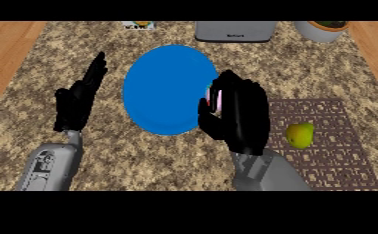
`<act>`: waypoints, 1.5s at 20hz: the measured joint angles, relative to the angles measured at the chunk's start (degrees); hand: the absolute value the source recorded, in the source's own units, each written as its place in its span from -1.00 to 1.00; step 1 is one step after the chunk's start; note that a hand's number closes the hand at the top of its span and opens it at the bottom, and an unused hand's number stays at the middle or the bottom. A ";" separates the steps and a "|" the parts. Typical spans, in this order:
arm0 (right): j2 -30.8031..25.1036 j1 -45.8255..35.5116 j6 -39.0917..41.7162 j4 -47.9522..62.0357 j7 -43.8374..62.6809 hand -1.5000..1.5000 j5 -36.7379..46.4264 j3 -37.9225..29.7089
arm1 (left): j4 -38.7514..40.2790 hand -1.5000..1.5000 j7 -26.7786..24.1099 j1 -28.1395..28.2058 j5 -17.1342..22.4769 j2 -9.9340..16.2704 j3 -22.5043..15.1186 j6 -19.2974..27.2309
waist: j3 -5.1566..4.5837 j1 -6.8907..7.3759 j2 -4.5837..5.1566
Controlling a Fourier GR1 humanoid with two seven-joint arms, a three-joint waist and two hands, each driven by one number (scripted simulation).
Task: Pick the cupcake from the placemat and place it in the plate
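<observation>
Carrying the cupcake (214, 98) in the right hand (240, 113) — fingers curled round it so that only a sliver of pink and white shows between them at the left side of the fist. Hovering at the right rim of the blue plate (166, 90), between the plate and the brown patterned placemat (325, 133); off the mat already, not yet set down. Held that way, probably, to keep the cake enclosed while crossing to the dish, with release best saved for nearer the plate's middle. Left hand (77, 100) resting to the plate's left, fingers straight and pointing up, holding nothing — apparently parked clear of the path. On the placemat, a yellow-green fruit (300, 134), apart from the action. Along the counter (88, 148) back edge: a grey appliance (236, 30), a white pot (323, 30) and a small packet (140, 25), well away from the plate.
</observation>
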 measured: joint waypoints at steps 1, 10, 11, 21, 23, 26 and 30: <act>0.21 -2.20 -1.21 2.94 0.18 1.00 -1.28 -0.15 | -0.09 0.00 0.72 -0.63 0.03 -0.03 0.16 0.08 | 0.00 0.03 0.02; 0.86 -19.75 -13.04 30.17 1.79 1.00 -13.48 4.31 | 0.65 0.00 0.90 -2.27 -0.37 -0.48 -0.18 -0.55 | 0.00 1.43 0.34; 0.89 -21.55 -13.10 33.16 1.82 1.00 -14.58 4.66 | 0.68 0.00 1.04 -2.36 -0.30 -0.50 -0.20 -0.72 | 0.00 1.56 0.38; 0.90 -27.31 -22.24 52.40 -1.26 -1.00 -30.45 7.88 | 1.17 0.00 -0.05 -3.16 -0.80 -1.42 -1.17 -1.12 | 0.04 4.07 1.13; 0.92 -27.85 -24.23 55.00 -3.44 -1.00 -33.82 8.09 | 0.85 0.00 0.42 -3.49 -0.88 -1.93 -1.50 -0.94 | 0.06 4.35 1.21; 0.92 -28.31 -27.73 56.85 -6.43 -1.00 -38.45 8.94 | 1.30 0.00 0.06 -3.69 -0.98 -1.90 -1.57 -1.17 | 0.07 4.85 1.39; 0.93 -27.54 -34.54 55.30 -12.12 -1.00 -43.94 8.33 | 1.90 0.00 0.23 -4.38 -1.00 -1.93 -1.43 -1.24 | 0.12 4.75 1.40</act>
